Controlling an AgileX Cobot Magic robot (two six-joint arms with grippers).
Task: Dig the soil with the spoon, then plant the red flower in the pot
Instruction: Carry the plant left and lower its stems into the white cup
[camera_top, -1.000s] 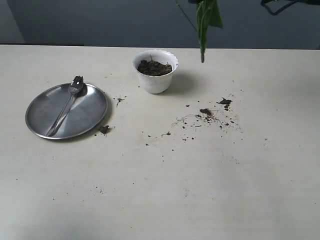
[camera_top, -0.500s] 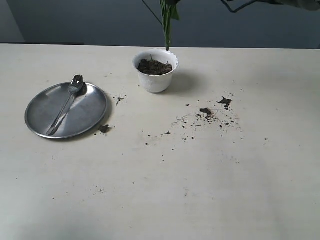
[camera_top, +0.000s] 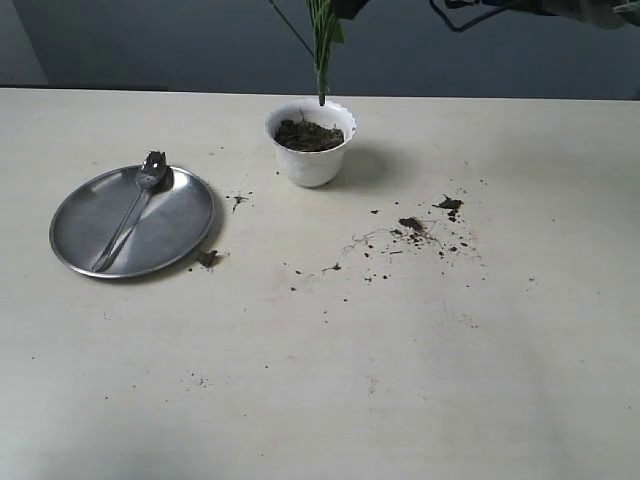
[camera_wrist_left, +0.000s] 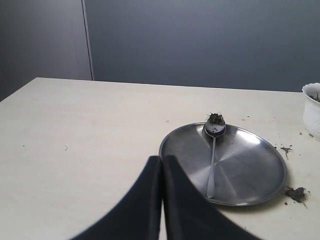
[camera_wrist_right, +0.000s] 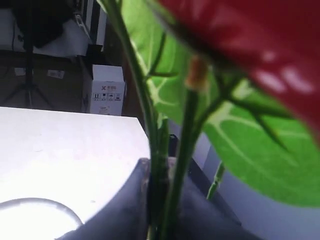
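Exterior view: red artificial anthurium's green stems (camera_top: 321, 50) hang above small white soil-filled pot (camera_top: 310, 142), tips seemingly just over rim. Right gripper (camera_wrist_right: 160, 200) pinches stems. Left gripper (camera_wrist_left: 161, 200) pressed together. Slim silver spoon (camera_top: 130, 212) lies on round steel plate (camera_top: 180, 225).

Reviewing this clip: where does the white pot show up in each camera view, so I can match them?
Exterior view: the pot stands at top centre of the table, soil inside, flower stems hanging just above its rim.
Left wrist view: only part of it shows, cut by the picture's edge, beyond the steel plate.
Right wrist view: not identifiable.
Shared landmark: the steel plate, beside the pot.
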